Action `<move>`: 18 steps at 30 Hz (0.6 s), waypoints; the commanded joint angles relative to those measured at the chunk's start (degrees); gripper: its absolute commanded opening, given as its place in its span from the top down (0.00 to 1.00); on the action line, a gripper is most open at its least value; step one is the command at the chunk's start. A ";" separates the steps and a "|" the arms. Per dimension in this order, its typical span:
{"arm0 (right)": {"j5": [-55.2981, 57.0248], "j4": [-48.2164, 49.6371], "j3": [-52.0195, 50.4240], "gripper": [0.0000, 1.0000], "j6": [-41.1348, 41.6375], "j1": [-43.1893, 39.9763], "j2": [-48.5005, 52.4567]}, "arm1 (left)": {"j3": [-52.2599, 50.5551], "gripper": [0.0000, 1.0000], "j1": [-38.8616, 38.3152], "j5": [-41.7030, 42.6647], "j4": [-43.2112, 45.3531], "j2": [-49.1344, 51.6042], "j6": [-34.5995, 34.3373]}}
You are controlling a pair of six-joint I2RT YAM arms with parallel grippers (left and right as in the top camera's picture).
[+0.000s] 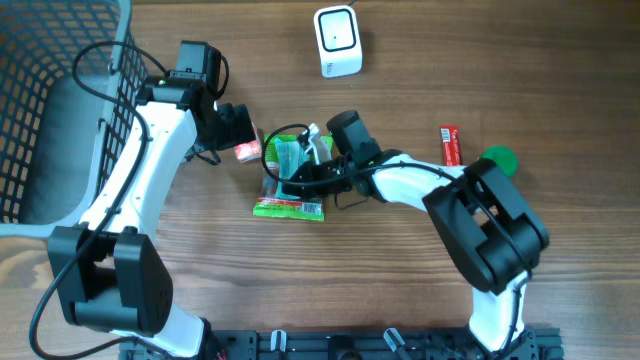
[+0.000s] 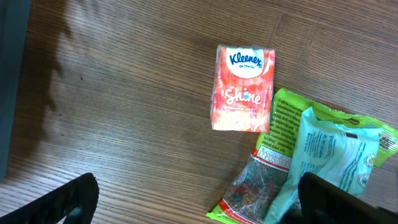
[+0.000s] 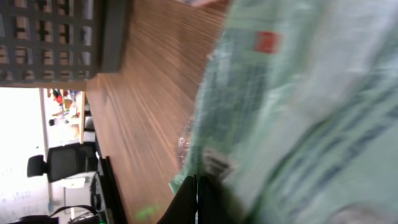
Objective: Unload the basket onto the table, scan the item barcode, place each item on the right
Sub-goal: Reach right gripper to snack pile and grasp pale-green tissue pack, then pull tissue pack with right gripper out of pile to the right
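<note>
The right gripper (image 1: 303, 162) is pinched tight on an edge of the pale green packet (image 1: 289, 153); the left gripper (image 2: 199, 190), jaws spread wide, hangs over the tissue pack (image 2: 244, 88).

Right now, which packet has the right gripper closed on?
The pale teal pouch lying atop the bright green packet; the right gripper is shut on it. The orange Kleenex pack lies beside them, ungripped.
</note>
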 commanded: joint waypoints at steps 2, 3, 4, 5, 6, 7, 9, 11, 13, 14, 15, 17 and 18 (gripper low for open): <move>-0.57 2.23 -0.28 0.96 1.22 0.13 -10.16 | 0.74 0.00 0.07 0.04 0.00 -0.74 0.68; -0.52 2.86 -0.28 0.96 1.22 0.20 -10.49 | 0.74 0.00 0.07 0.04 0.00 -0.74 0.68; 0.04 2.91 -0.31 0.96 1.22 0.24 -10.36 | 0.74 0.00 0.07 0.04 -0.02 -0.74 0.68; 1.95 2.19 -0.33 0.96 1.18 0.31 -9.79 | 0.74 0.00 0.07 0.04 0.00 -0.74 0.68; 3.34 2.08 -0.55 0.96 1.20 0.44 -9.53 | 0.74 0.00 0.07 0.04 0.00 -0.74 0.68; 6.08 2.12 -0.98 0.96 1.22 0.83 -8.92 | 0.74 0.00 0.07 0.04 -0.02 -0.74 0.68; 8.72 2.21 -1.07 0.96 1.22 1.77 -7.23 | 0.74 0.00 0.07 0.04 0.00 -0.74 0.68; 13.77 2.34 -1.07 0.94 1.11 3.58 -4.02 | 0.74 0.00 0.07 0.04 0.00 -0.74 0.68; 15.96 2.69 -1.07 0.94 1.18 4.50 -1.31 | 0.74 0.00 0.07 0.04 0.00 -0.74 0.68; 16.04 3.02 -1.07 0.94 1.27 4.68 0.35 | 0.74 0.00 0.07 0.04 0.00 -0.74 0.68; 16.04 3.02 -1.07 0.95 1.64 4.68 1.25 | 0.74 0.00 0.07 0.07 0.00 -0.74 0.68; 12.37 5.49 -0.96 0.96 1.75 4.46 0.48 | 0.74 0.00 0.07 0.04 -0.02 -0.74 0.68; 9.53 7.74 -0.90 0.95 2.40 4.35 -0.24 | 0.74 0.00 0.07 0.04 0.00 -0.74 0.68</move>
